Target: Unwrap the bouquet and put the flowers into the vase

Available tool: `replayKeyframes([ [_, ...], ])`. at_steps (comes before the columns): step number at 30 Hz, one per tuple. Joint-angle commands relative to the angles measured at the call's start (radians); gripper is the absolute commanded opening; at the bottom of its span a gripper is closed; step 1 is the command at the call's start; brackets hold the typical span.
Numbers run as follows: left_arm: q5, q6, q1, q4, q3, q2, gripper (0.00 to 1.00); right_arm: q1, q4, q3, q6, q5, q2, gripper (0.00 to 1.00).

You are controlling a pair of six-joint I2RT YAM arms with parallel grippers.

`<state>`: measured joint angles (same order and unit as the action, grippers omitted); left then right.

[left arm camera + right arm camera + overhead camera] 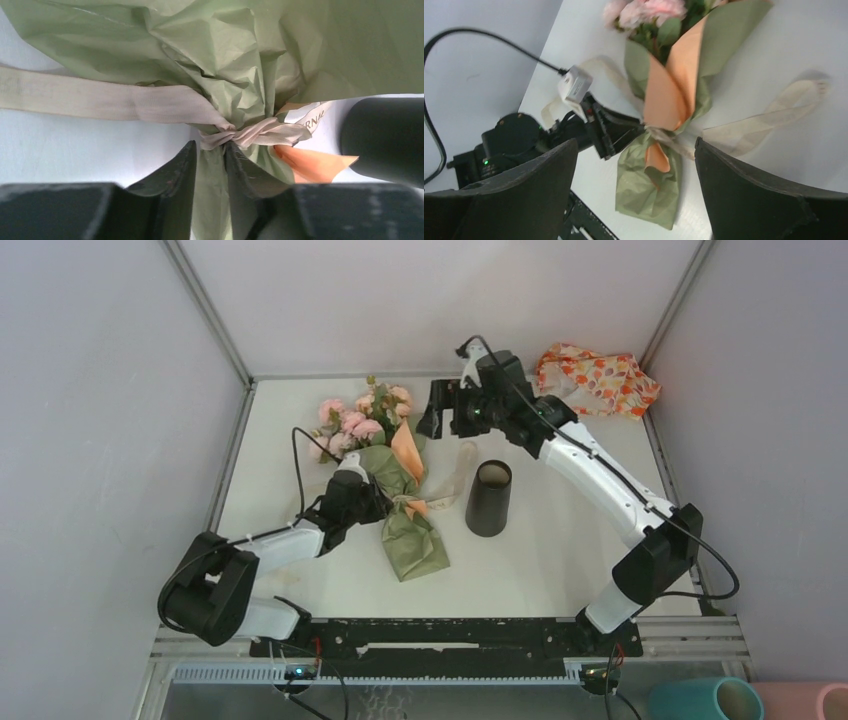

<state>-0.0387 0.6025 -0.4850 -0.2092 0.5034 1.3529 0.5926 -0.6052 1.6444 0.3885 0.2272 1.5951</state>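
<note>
Left wrist view first: the left fingers (182, 167) sit narrow on either side of the pinched green neck of the bouquet (240, 55), right under the ribbon (100, 100) knot. Paper fills the gap between them, but I can't tell if they're actually squeezing it or just sitting round it. One ribbon tail runs off flat to the left over the desk (75, 150). The black vase (385, 140) shows at the right edge, just beside the wrap.

The right fingers (544, 175) are spread wide with nothing in them, held up off the desk and looking down at the bouquet.

From the top camera, the bouquet lies on its side mid-desk, with the roses toward the far left and the paper tail toward the arms. The vase stands upright just to the right of it. An orange-and-white cloth (597, 380) is bunched in the far right corner.
</note>
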Motion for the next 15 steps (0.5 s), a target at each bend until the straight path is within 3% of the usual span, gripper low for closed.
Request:
replayKeyframes([
  [1, -0.051, -0.006, -0.005, -0.056, 0.042, 0.03, 0.26, 0.074, 0.002, 0.022, -0.034, -0.006, 0.03, 0.91],
  [4, -0.084, 0.002, -0.006, -0.057, 0.04, 0.054, 0.09, 0.118, -0.007, 0.022, -0.048, -0.004, 0.043, 0.79],
  [7, -0.096, 0.005, -0.006, -0.066, 0.033, 0.058, 0.02, 0.16, -0.02, 0.02, -0.055, -0.01, 0.064, 0.69],
  [12, -0.152, 0.016, -0.006, -0.007, 0.02, 0.002, 0.0, 0.207, -0.034, 0.017, -0.05, -0.01, 0.12, 0.42],
  [15, -0.202, 0.015, -0.006, 0.021, -0.008, -0.068, 0.0, 0.227, -0.029, 0.008, -0.047, -0.003, 0.151, 0.35],
])
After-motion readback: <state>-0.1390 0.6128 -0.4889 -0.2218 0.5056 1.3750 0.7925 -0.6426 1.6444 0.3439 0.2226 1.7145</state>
